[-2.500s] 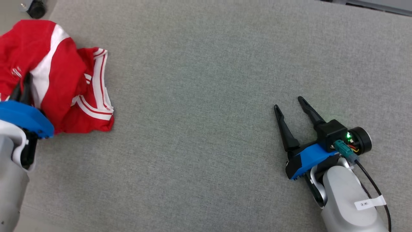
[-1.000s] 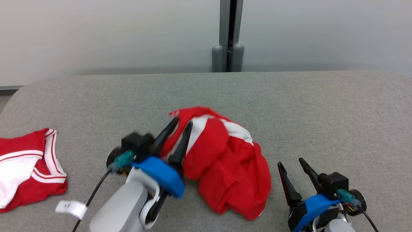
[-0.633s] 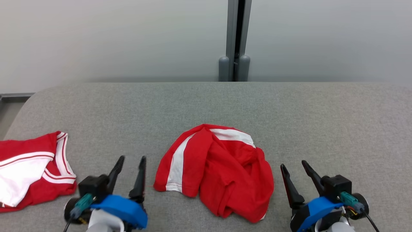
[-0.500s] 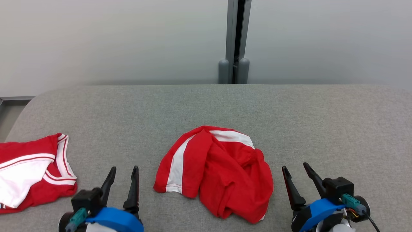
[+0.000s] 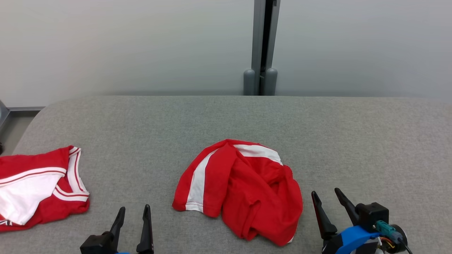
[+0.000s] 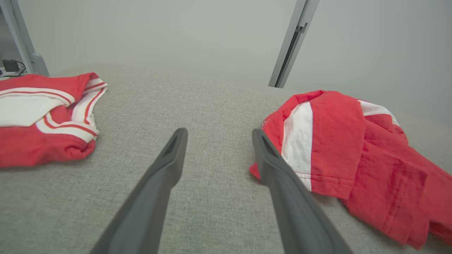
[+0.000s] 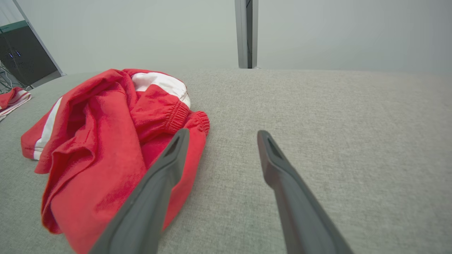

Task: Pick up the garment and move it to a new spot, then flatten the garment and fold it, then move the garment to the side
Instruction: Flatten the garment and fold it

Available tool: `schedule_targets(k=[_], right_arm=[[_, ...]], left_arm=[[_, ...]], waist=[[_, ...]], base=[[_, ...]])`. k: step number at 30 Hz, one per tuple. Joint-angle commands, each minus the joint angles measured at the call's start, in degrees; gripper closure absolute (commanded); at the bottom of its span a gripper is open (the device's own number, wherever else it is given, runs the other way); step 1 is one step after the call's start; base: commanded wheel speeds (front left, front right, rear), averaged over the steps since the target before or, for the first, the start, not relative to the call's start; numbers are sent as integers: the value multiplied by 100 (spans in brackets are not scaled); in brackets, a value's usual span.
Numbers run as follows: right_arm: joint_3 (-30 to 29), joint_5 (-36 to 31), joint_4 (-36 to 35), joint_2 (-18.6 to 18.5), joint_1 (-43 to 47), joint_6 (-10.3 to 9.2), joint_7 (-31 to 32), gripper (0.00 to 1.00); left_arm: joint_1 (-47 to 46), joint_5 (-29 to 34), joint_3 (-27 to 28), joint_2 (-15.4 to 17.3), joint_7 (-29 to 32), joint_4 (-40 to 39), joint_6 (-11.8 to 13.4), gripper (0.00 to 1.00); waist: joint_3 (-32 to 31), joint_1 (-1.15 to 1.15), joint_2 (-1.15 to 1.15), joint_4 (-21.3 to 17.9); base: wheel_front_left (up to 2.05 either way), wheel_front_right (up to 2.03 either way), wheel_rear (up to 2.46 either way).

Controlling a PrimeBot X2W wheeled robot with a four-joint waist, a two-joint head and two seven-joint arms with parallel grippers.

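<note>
— Garment (image 5: 243,190) moved?
— Yes. My left claw (image 5: 134,208) just let go and drew back. It lies crumpled between that and my right claw (image 5: 325,192), both released. Flattening comes next, I judge.

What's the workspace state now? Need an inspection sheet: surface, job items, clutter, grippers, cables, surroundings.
Surface: grey fabric-covered tabletop, flat, no stains seen.
Job's things: crumpled red garment with white stripes, heaped at centre front, not flattened or folded.
Clutter: second red-and-white garment at the left edge, apart from the heap.
Grippers: left gripper and right gripper flank the heap, jaws open, holding nothing.
Cables: teal connector with dark cable on the right gripper.
Surroundings: pale wall, grey vertical post behind the table, dark cabinet off to the left.
</note>
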Motion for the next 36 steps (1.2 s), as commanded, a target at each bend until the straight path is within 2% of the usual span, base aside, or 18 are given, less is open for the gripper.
schedule_targets(k=[1,10,12,16,27,28,29,30,31,36], right_arm=[[16,43,27,-8,12,0,-4,0],[221,97,287,-8,-554,0,-3,0],[219,123,655,-9,-1042,0,-3,0],[60,248,1107,-13,-1490,0,-4,0],[-276,154,2171,-12,-1997,0,-4,0],[-270,216,2163,-13,-2004,0,-4,28],[-278,257,2083,-14,-1999,0,-5,61],[-288,251,2046,-13,-1971,0,-4,84],[-288,249,2023,-12,-1932,0,-4,100],[-335,179,1680,-11,-1861,0,-4,100]], left_arm=[[1,54,17,-7,-14,-5,-35,0],[-180,145,-122,-42,-14,30,-62,0],[-266,40,-356,-39,-14,50,-65,0],[-307,-47,-511,-39,-14,115,-65,0],[-408,-160,-735,33,-14,153,-65,0],[-421,-155,-746,41,-14,157,-65,0],[-440,-165,-756,40,-14,159,-65,0],[-453,-173,-770,39,-14,149,-65,0],[-459,-179,-788,38,-14,148,-65,0],[-466,-194,-947,40,-14,159,-65,0]], waist=[[13,0,0,36],[225,0,0,349],[405,0,0,609],[577,0,0,865],[751,0,0,1182],[750,0,0,1185],[748,0,0,1184],[740,0,0,1179],[731,0,0,1172],[638,0,0,1134]], base=[[0,0,0],[0,0,0],[0,0,0],[0,0,0],[0,0,0],[0,0,0],[0,0,0],[0,0,0],[0,0,0],[0,0,0]])
